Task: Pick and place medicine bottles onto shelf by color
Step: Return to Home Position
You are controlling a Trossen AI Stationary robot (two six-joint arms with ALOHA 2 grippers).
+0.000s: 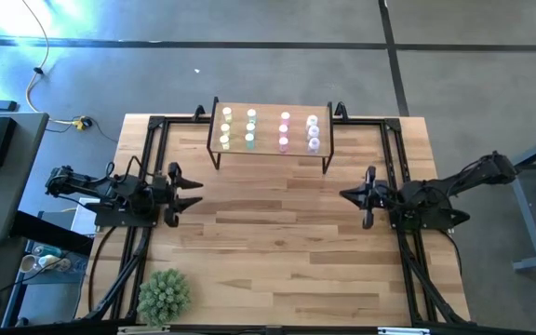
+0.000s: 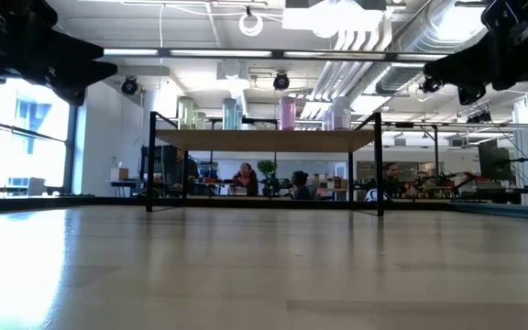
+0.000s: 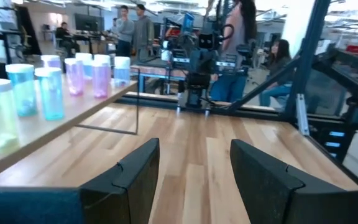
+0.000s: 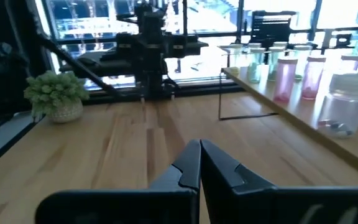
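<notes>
Since the left gripper (image 3: 194, 152) has its jaws about half open with nothing between them, and the right gripper (image 4: 199, 152) has its jaws pinched tip to tip on nothing, I'd say neither arm is carrying anything. Both hang over the table (image 1: 277, 242) near its side edges, left arm on the left, right arm on the right. They point inward at each other and sit well apart from the shelf (image 1: 268, 130). To me that reads like parking poses, out of the way so nothing gets knocked. The shelf stands at the far edge of the table, roughly centred. The medicine bottles (image 3: 51, 93) are all up on it in four columns by colour: yellow bottles (image 1: 226, 127), green bottles (image 1: 250, 127), pink bottles (image 1: 284, 130), then white/lavender bottles (image 1: 313, 131) at the right end. So the sorting looks done, as far as I can judge. A spiky potted plant (image 1: 164, 296) sits at the near left corner, nowhere near the action. Stuff I can't make out: the bottles are too small from above to count for sure (maybe three per column). The low view cuts both arms off at its top, though the jaws still show there. The pale bottle nearest the right wrist camera is partly cut off too.
</notes>
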